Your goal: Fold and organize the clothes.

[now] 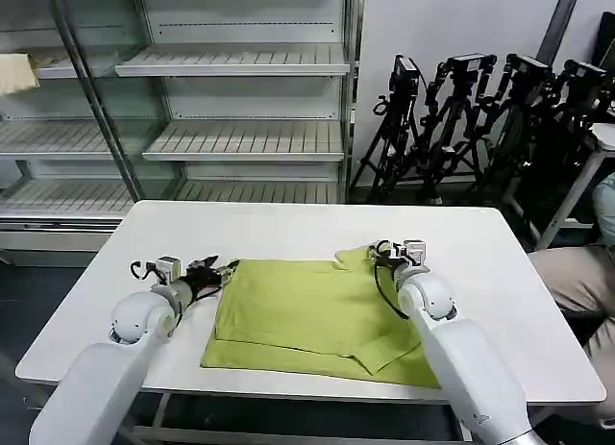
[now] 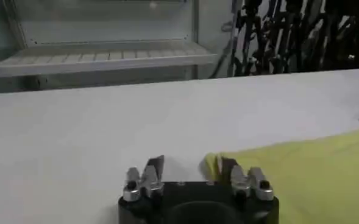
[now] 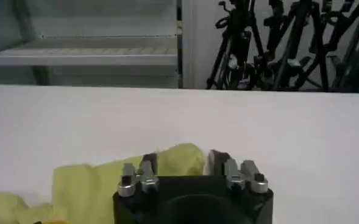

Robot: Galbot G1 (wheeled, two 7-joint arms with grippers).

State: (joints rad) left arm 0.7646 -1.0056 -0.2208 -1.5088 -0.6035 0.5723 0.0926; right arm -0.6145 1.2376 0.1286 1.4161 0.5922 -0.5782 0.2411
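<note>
On table [image 1: 500, 272]: T-shirt [image 1: 307, 315] | left hand [image 1: 223, 270], right hand [image 1: 377, 254] at far corners

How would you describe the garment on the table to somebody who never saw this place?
Look at the white table before the empty shelves. A lime-green T-shirt lies flat near its front edge, between the two robot arms. It is the one cloth on the table.
</note>
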